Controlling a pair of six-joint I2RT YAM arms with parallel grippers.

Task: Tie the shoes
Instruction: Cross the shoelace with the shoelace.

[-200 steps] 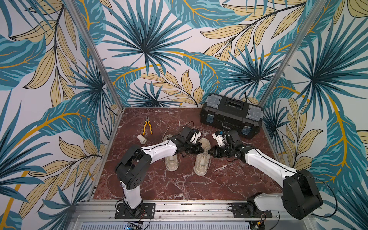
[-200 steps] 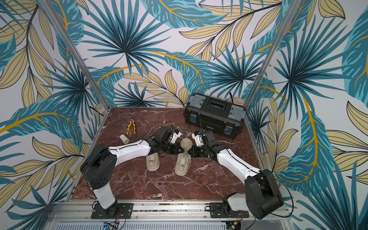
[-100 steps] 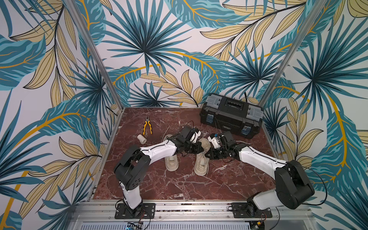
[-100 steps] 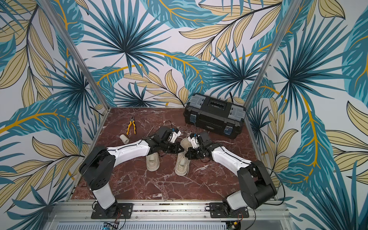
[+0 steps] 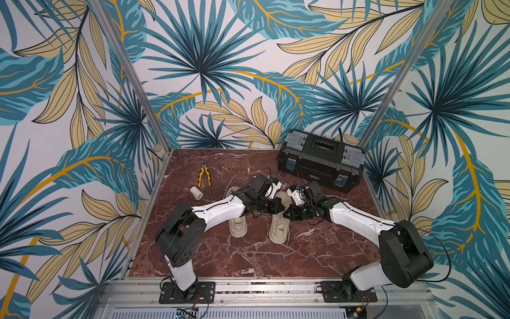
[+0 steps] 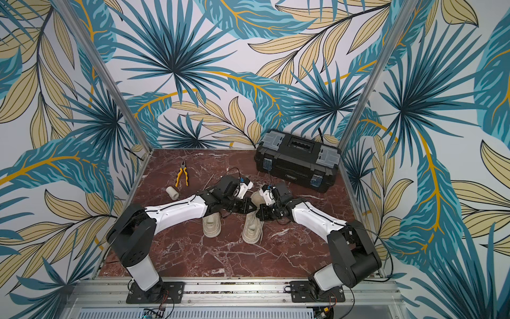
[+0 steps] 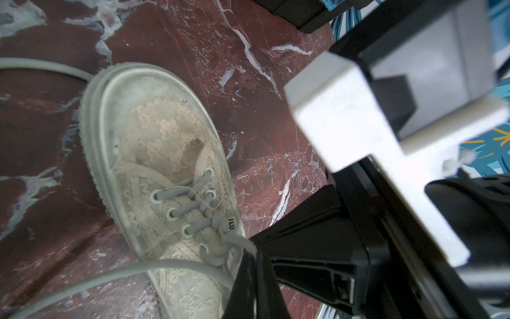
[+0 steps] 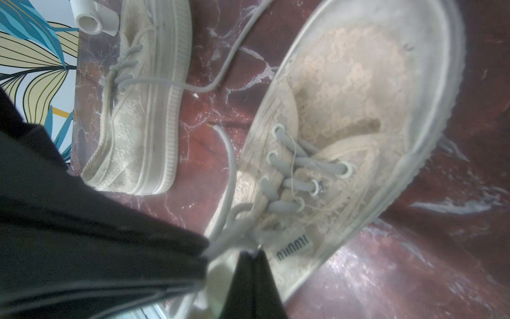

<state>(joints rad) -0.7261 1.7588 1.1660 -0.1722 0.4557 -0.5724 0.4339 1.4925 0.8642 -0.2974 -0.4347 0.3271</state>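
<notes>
Two beige shoes stand side by side with toes toward the back edge, the left shoe (image 5: 238, 227) (image 6: 212, 226) and the right shoe (image 5: 279, 226) (image 6: 252, 229). Both grippers meet over the right shoe's lacing. My left gripper (image 5: 277, 210) (image 7: 255, 251) is shut on a grey lace (image 7: 237, 240) at the top eyelets. My right gripper (image 5: 287, 214) (image 8: 252, 252) is shut on the lace (image 8: 234, 237) by the tongue label, tip to tip with the left one. A loose lace end (image 8: 229, 149) curls beside the right shoe (image 8: 345, 110). The left shoe (image 8: 143, 110) lies untouched.
A black toolbox (image 5: 320, 160) stands at the back right, close behind the right arm. Yellow-handled pliers (image 5: 204, 176) and a short white tube (image 5: 196, 192) lie at the back left. Patterned walls enclose the marble floor (image 5: 248, 256) on three sides.
My right gripper has moved left, in over the right shoe, and now sits against the left gripper at the laces. The left arm has barely shifted.
</notes>
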